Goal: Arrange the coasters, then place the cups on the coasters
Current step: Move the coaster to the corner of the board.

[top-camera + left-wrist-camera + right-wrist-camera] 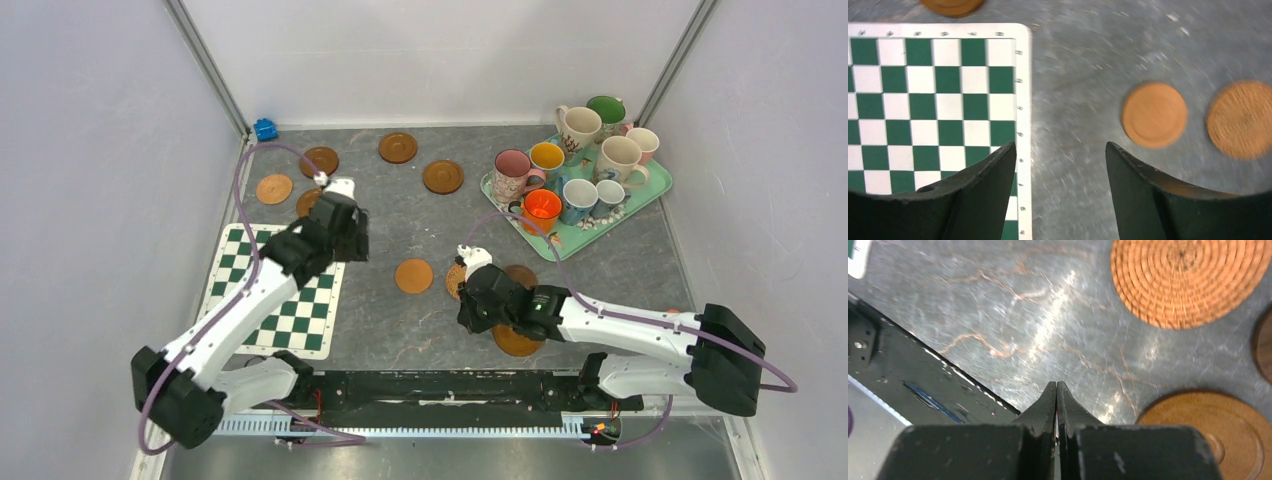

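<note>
Bright, even light fills the scene; the left wrist view is blurred, and glare streaks the table (1058, 295).

Coasters (413, 275): nine clearly seen, several partly hidden under the arms
Cups (618, 155): nine
Tray (640, 195): one
Checkered mat (290, 320): one
Robot arms (620, 325): two
Small blue object (265, 129): one

A dark grey stone-patterned worktop (400, 330) with pale and rust veins lies under the left claw (1060, 146) and right claw (1056, 385). Beyond both claws rise plain pale grey walls (440, 60), joined by slim metal corner posts (208, 65). Just ahead of the right claw a bright streak of reflected light (1055, 305) crosses it.
</note>
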Robot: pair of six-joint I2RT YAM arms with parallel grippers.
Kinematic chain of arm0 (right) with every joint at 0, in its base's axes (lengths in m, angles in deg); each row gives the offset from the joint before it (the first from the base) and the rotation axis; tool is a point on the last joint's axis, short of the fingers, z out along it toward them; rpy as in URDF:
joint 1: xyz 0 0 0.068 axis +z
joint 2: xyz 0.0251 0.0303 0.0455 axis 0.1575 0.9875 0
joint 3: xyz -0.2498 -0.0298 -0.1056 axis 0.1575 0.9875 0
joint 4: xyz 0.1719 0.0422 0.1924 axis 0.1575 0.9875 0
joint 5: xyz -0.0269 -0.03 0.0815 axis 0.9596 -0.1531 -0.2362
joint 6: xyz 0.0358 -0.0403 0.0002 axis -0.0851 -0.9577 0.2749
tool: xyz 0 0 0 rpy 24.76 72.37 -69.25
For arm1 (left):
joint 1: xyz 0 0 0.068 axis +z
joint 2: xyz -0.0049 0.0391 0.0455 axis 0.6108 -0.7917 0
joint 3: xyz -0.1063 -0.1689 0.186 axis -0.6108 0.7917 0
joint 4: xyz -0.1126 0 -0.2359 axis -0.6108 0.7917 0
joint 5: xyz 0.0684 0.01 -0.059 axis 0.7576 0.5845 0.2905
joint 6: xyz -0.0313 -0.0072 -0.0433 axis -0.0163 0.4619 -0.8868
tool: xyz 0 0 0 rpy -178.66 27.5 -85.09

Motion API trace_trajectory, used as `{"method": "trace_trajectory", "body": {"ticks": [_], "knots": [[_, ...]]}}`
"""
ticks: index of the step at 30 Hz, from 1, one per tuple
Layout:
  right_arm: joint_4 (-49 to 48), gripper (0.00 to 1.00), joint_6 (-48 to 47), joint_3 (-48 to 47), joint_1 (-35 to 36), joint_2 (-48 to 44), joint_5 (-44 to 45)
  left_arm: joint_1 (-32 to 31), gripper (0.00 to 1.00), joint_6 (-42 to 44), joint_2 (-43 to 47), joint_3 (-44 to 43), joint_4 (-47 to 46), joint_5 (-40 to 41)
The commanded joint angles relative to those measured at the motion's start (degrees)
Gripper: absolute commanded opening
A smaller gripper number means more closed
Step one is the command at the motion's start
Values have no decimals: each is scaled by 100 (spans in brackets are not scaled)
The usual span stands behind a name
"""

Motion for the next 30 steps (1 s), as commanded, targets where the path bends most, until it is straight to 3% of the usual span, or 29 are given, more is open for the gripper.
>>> {"method": "trace_trajectory", "body": {"ticks": [1, 3, 9, 17, 23, 27, 30], "knots": [[-544, 0, -547, -232, 16, -287, 148, 1576, 71, -304, -697, -510, -369, -1043], [-629, 0, -590, -181, 16, -444, 152, 2102, 69, -401, -1212, -750, -530, -1248], [-643, 0, -735, 64, 14, -1056, 288, 2914, 65, -694, -2850, -1688, -1060, -1575], [-541, 0, -701, 396, 16, -1679, 549, 3244, 59, -737, -4694, -2703, -1365, -1839], [-528, 0, -609, 551, 20, -1778, 887, 3215, 59, -583, -4902, -2607, -1748, -2858], [-651, 0, -559, 518, 16, -1519, 1165, 3207, 60, -559, -4755, -2340, -1819, -2974], [-749, 0, -559, 402, 9, -1185, 1472, 3186, 60, -550, -4628, -2118, -1851, -3565]]}}
